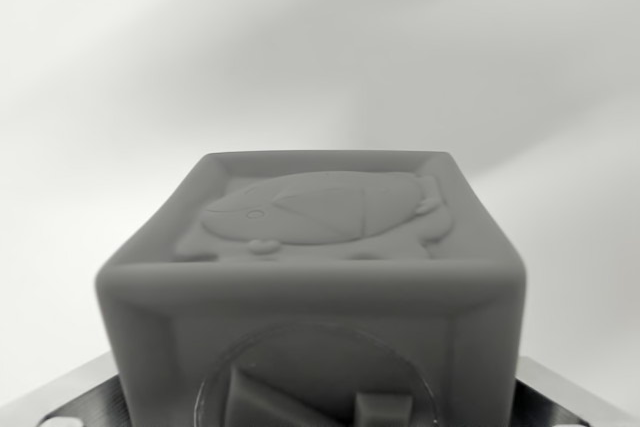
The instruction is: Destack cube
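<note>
The cube (312,277) fills the lower middle of the frame, very close to the camera, grey, with a raised fish-like relief on its upper face and a round embossed shape on the near face. At the lower left and lower right corners, pale metal parts (70,397) show beside and behind it; these may belong to the claw, but whether it is released, clenched or grasping the cube cannot be told. Behind is a blurred pale surface.
</note>
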`<state>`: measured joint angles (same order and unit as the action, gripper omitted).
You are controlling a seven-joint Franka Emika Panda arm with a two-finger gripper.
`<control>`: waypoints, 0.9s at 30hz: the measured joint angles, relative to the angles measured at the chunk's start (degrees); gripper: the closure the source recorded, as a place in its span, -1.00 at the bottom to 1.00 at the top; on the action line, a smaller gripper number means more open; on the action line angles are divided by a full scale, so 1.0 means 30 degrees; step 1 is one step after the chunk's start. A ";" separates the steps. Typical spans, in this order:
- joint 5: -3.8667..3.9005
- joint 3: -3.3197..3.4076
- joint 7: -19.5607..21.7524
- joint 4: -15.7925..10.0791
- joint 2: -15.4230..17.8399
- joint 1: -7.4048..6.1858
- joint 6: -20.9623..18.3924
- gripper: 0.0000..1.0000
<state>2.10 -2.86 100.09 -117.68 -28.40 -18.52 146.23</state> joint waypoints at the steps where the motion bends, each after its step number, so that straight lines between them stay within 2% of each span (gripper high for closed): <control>1: 0.0000 0.0009 0.0072 0.0124 -0.0100 -0.0035 -0.0021 1.00; 5: 0.0000 0.0035 0.0310 0.0543 -0.0460 -0.0153 -0.0073 1.00; 27: 0.0000 0.0272 0.0357 0.1101 -0.2882 -0.0354 0.1643 1.00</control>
<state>2.10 -2.05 101.16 -114.37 -37.05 -19.58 151.15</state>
